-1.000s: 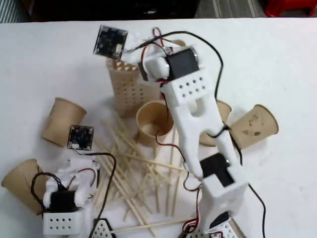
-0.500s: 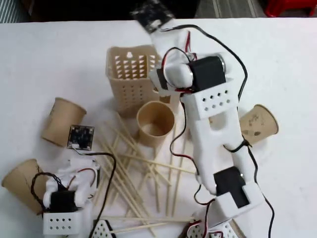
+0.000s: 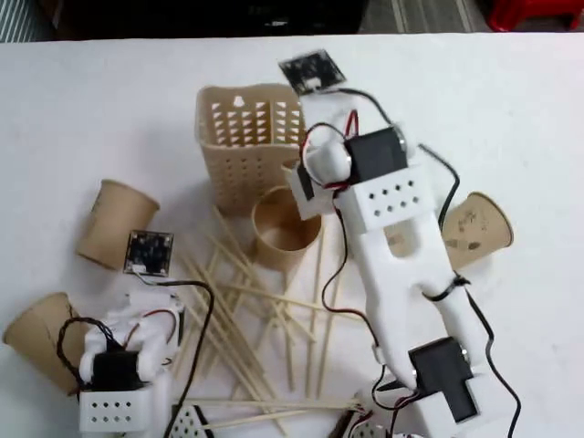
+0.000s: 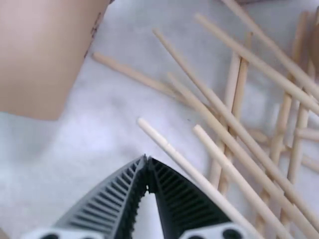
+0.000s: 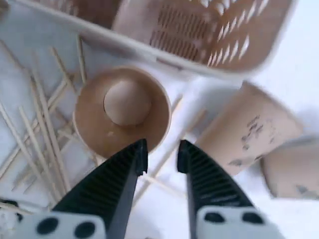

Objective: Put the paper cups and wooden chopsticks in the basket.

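The right gripper (image 5: 162,147) hangs over the white table (image 3: 91,91) with its jaws a narrow gap apart and nothing between them. Its tips sit above the near rim of an upright cup (image 5: 122,107). The basket (image 3: 242,173) stands just beyond that cup. Something brown shows inside it in the right wrist view, possibly a cup, but I cannot tell. Two more cups (image 5: 249,127) lie on their sides beside the gripper, one of them partly under the arm in the high view. Two other cups (image 3: 114,219) lie at the left side of the table. The left gripper (image 4: 147,159) is down near them, its jaws pressed together on nothing, just beside the chopsticks (image 3: 246,310), which are scattered loose between the two arms.

A second ago the right arm's wrist was over the basket and hid much of it. It has since swung off to the basket's right side, leaving only the left part of the opening in plain sight. The left arm, the upright cup and the chopsticks have not shifted.
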You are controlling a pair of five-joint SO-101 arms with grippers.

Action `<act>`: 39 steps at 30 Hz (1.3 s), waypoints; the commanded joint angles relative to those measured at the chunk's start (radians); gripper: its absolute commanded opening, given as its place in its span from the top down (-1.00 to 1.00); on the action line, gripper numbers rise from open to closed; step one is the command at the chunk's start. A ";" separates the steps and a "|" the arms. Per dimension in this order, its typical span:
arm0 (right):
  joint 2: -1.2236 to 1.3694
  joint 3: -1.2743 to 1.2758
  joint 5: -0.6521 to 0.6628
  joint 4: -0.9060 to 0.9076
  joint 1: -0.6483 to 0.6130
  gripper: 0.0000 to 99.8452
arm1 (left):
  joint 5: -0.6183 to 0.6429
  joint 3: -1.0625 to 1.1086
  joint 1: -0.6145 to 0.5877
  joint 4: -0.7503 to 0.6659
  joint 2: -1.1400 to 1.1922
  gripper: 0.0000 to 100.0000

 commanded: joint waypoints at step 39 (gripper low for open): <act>-0.205 0.301 -0.270 -0.170 0.004 0.96 | -0.006 -0.003 -0.007 0.005 -0.008 0.95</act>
